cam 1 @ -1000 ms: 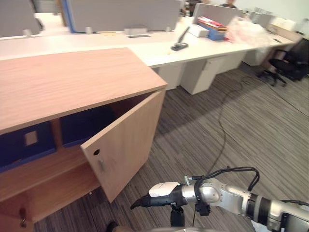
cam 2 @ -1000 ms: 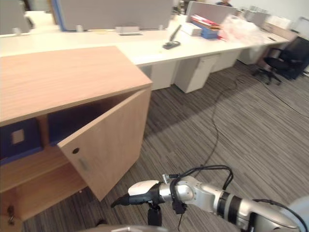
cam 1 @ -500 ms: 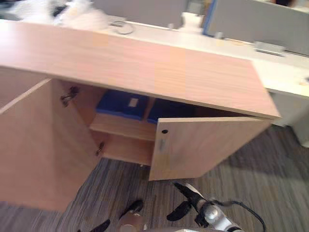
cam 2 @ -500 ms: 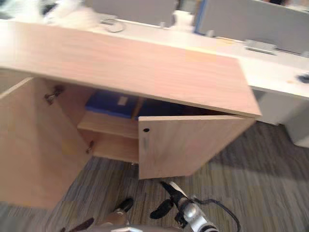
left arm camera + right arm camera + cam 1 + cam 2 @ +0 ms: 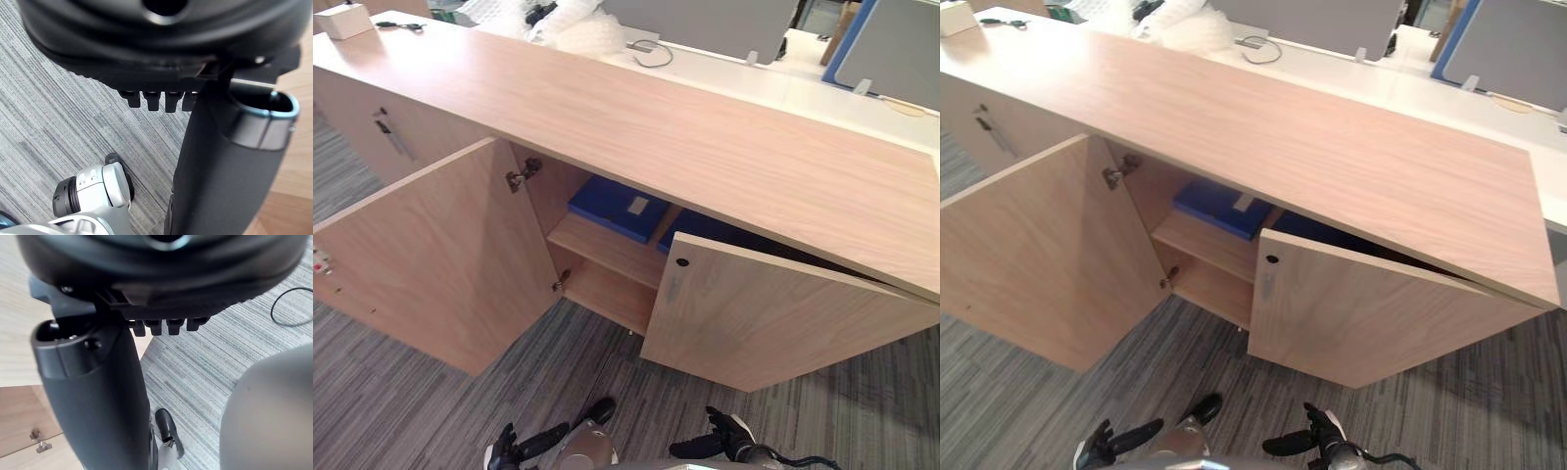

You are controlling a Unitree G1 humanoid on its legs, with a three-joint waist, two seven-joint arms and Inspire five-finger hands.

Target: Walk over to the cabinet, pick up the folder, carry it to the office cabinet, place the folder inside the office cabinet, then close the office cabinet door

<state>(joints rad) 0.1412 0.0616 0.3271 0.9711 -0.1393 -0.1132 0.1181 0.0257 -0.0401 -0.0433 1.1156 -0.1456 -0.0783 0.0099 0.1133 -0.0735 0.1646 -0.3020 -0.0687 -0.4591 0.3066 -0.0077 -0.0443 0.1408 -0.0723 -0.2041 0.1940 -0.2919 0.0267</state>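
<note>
A long wooden cabinet (image 5: 656,127) stands in front of me with both doors open. Its left door (image 5: 440,264) swings wide, while the right door (image 5: 773,323) is ajar. On the upper shelf inside lie two blue folders, one (image 5: 612,206) with a pale label and another (image 5: 705,230) half hidden behind the right door. My left hand (image 5: 524,446) and right hand (image 5: 715,446) hang low over the carpet, well short of the cabinet, both open and holding nothing. The left wrist view shows the left hand (image 5: 230,161) over carpet, and the right wrist view shows the right hand (image 5: 98,391).
A closed cabinet door with a metal handle (image 5: 386,137) continues to the left. Behind the cabinet runs a white desk (image 5: 783,88) with bubble wrap (image 5: 578,24), a cable and grey partitions. A small white box (image 5: 342,20) sits at the far left. Striped grey carpet (image 5: 401,392) covers the floor.
The camera has swung left, so the cabinet now shows front-on with its wide-open left door. My right arm, earlier stretched across the lower view, is now only a hand at the bottom edge.
</note>
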